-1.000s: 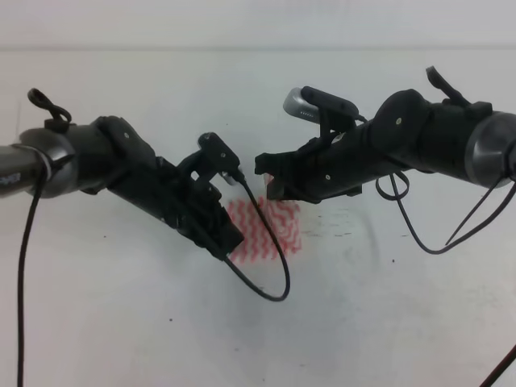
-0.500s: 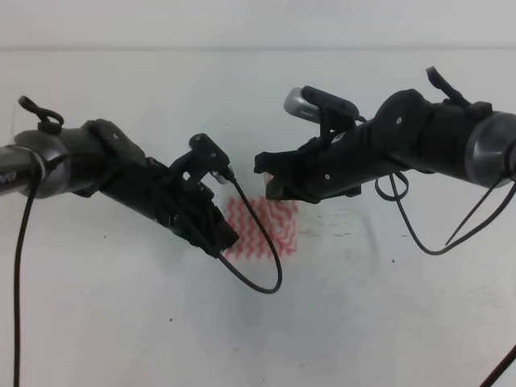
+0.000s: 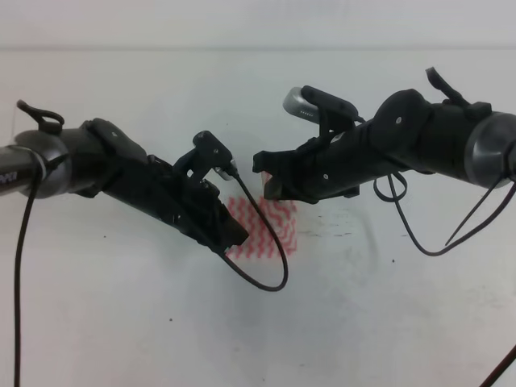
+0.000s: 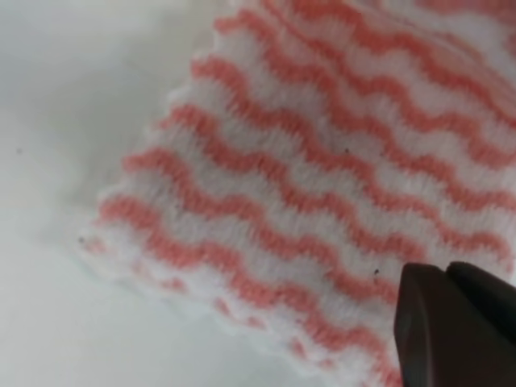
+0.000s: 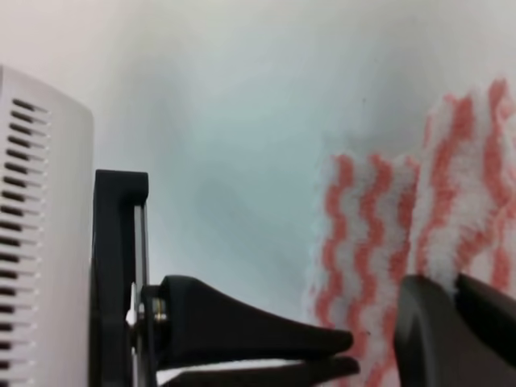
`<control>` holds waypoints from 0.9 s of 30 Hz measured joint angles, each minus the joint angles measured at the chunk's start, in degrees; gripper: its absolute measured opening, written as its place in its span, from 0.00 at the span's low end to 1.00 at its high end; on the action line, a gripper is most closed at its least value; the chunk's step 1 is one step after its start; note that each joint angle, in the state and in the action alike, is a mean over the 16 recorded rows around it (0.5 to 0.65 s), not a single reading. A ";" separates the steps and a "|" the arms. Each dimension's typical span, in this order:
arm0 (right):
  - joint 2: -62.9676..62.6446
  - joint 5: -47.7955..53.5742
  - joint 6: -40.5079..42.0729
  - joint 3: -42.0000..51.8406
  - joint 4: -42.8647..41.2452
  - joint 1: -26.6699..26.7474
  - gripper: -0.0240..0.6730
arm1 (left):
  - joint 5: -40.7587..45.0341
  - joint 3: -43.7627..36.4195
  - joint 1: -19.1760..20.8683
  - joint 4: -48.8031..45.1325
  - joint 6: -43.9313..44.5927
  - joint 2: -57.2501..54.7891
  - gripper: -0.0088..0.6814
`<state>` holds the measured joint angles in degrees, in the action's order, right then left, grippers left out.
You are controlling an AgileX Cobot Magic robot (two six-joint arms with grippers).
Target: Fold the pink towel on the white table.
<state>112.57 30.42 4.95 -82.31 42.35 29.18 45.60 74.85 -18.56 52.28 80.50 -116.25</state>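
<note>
The pink towel (image 3: 272, 230) is found lying on the white table (image 3: 121, 322) near the centre of the exterior high view, folded into a compact patch, partly covered by both arms. The left gripper (image 3: 230, 234) is positioned low over the towel's left edge; its fingertips (image 4: 451, 322) are seen in the left wrist view pressed together with no gap between them — whether cloth is pinched beneath them cannot be told. The right gripper (image 3: 264, 173) is held above the towel's upper edge. In the right wrist view its fingertips (image 5: 459, 330) appear closed against each other at the cloth's border, a raised fold of towel (image 5: 459, 185) standing just above them — a grasp cannot be confirmed.
</note>
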 joint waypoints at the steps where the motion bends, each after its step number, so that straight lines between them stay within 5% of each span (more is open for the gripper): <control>1: 0.00 0.00 0.01 0.00 0.01 0.01 0.01 | -0.22 0.00 0.01 -0.21 0.00 -0.07 0.01; 27: 0.08 -0.04 0.11 0.03 0.20 0.67 0.02 | 0.03 0.15 0.07 0.84 0.29 -3.01 0.01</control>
<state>112.65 30.38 5.07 -82.28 42.55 29.86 45.63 75.00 -18.50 53.12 80.79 -119.26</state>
